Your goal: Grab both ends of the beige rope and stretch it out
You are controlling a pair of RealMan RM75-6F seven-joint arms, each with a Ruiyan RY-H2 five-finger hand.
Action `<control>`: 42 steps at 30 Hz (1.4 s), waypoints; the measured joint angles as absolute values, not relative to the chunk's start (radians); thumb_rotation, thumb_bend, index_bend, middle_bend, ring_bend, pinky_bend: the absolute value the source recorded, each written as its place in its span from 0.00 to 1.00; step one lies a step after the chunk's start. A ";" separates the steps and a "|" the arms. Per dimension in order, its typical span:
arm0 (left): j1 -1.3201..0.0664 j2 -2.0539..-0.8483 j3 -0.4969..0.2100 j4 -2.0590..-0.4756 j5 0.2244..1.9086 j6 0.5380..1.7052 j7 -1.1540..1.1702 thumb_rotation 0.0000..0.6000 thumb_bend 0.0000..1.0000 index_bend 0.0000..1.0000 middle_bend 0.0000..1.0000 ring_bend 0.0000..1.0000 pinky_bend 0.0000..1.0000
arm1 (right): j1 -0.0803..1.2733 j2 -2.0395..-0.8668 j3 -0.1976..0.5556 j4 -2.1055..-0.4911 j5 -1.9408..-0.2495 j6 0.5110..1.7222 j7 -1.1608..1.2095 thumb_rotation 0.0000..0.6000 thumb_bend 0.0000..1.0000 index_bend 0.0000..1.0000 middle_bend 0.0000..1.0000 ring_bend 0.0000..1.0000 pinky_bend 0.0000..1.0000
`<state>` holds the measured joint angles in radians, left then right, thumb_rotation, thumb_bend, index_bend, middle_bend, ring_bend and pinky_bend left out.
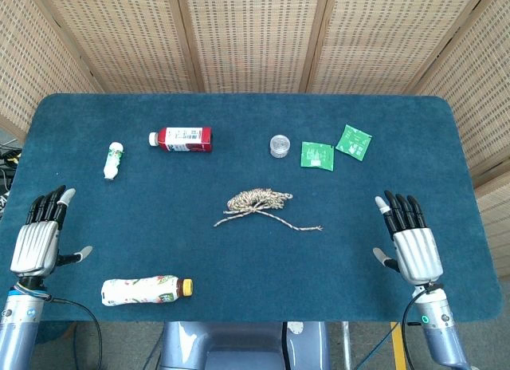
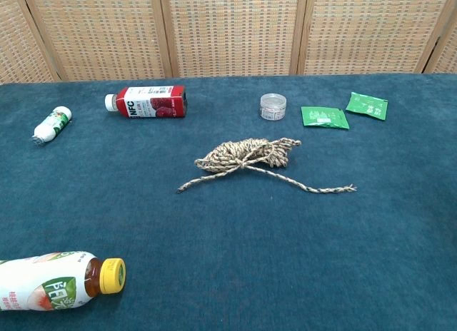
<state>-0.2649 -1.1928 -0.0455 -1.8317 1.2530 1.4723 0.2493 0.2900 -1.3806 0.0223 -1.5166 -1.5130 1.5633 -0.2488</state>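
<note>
Rope (image 1: 256, 202) lying bundled mid-table — both ends trailing loose. Left hand (image 1: 38, 241) and right hand (image 1: 412, 244) hovering open, holding nothing. Risk: grabbing the coil, not ends — bundle tightening into a knot.

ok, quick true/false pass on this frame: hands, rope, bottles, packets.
1. Both hands are open and hold nothing. True: the left hand and right hand hover near the table's front corners.
2. The beige rope is already stretched straight. False: most of it is bundled mid-table, with two loose ends trailing.
3. The red bottle stands upright. False: it lies on its side.
4. Two green packets lie beside the small clear jar. True.
5. The yellow-capped bottle lies near the front edge, on the left hand's side. True.
</note>
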 measured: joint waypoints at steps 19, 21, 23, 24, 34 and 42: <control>-0.244 -1.206 -0.067 -1.845 1.267 1.466 0.318 1.00 0.00 0.00 0.00 0.00 0.00 | 0.442 -1.404 0.105 -1.499 -1.437 1.215 -0.235 1.00 0.07 0.45 0.07 0.00 0.00; -0.243 -1.209 -0.069 -1.846 1.271 1.467 0.326 1.00 0.00 0.00 0.00 0.00 0.00 | 0.475 -1.417 0.121 -1.474 -1.408 1.149 -0.212 1.00 0.15 0.49 0.08 0.00 0.00; -0.242 -1.213 -0.072 -1.847 1.273 1.468 0.334 1.00 0.00 0.00 0.00 0.00 0.00 | 0.511 -1.441 0.136 -1.428 -1.374 1.078 -0.197 1.00 0.21 0.50 0.09 0.00 0.00; -0.241 -1.215 -0.073 -1.848 1.274 1.467 0.337 1.00 0.00 0.00 0.00 0.00 0.00 | 0.525 -1.454 0.141 -1.405 -1.361 1.056 -0.194 1.00 0.23 0.50 0.09 0.00 0.00; -0.244 -1.225 -0.082 -1.845 1.261 1.446 0.360 1.00 0.00 0.00 0.00 0.00 0.00 | 0.605 -1.558 0.161 -1.262 -1.276 0.951 -0.219 1.00 0.30 0.52 0.09 0.00 0.00; -0.246 -1.236 -0.085 -1.839 1.275 1.439 0.363 1.00 0.00 0.00 0.00 0.00 0.00 | 0.622 -1.582 0.162 -1.284 -1.233 0.901 -0.207 1.00 0.30 0.52 0.09 0.00 0.00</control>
